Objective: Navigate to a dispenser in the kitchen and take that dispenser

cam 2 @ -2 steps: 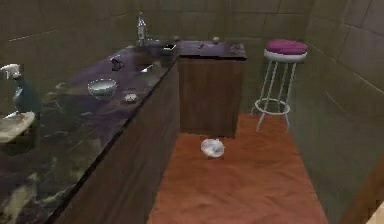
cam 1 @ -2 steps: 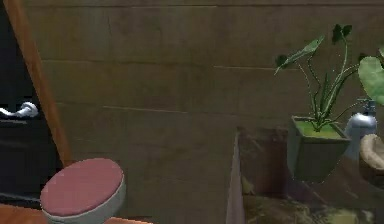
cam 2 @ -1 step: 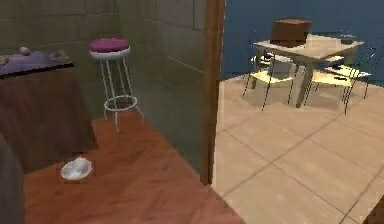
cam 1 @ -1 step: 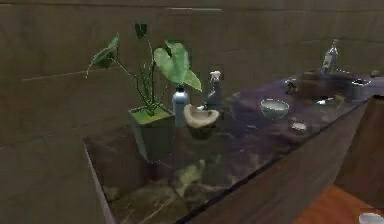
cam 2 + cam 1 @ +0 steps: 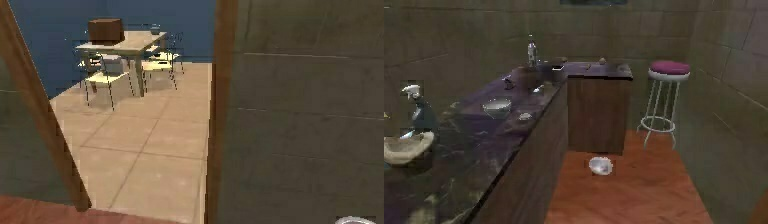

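A slim pale bottle with a narrow top (image 5: 532, 50), possibly the dispenser, stands at the far end of a long dark purple counter (image 5: 479, 135) on the forward view's left. Nearer, at the counter's left edge, stands a blue-grey bottle with a pale nozzle-like head (image 5: 415, 106). The counter turns at the back into a short wooden cabinet run (image 5: 598, 105).
On the counter lie a pale bowl (image 5: 497, 104), a cream dish (image 5: 406, 148) and a dark pot (image 5: 552, 68). A purple-seated stool (image 5: 668, 72) stands at the back right, with a white object (image 5: 599, 165) on the wooden floor. In the arm side view a wooden door frame (image 5: 222, 100) opens onto a dining table (image 5: 120, 45) with chairs.
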### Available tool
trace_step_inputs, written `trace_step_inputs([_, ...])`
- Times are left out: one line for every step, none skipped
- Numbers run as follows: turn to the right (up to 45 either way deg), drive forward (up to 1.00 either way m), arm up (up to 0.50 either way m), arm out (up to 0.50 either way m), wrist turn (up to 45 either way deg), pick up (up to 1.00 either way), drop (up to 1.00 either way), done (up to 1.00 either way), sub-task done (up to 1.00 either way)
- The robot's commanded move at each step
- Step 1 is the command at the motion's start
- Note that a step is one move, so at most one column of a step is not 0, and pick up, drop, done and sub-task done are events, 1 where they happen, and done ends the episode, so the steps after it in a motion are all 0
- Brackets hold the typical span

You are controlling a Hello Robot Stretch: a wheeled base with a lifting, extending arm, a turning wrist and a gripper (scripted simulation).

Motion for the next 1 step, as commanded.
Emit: trace_step_inputs([0.0, 0.95, 0.0, 0.0, 0.0, 0.0, 0.0, 0.0, 0.0])
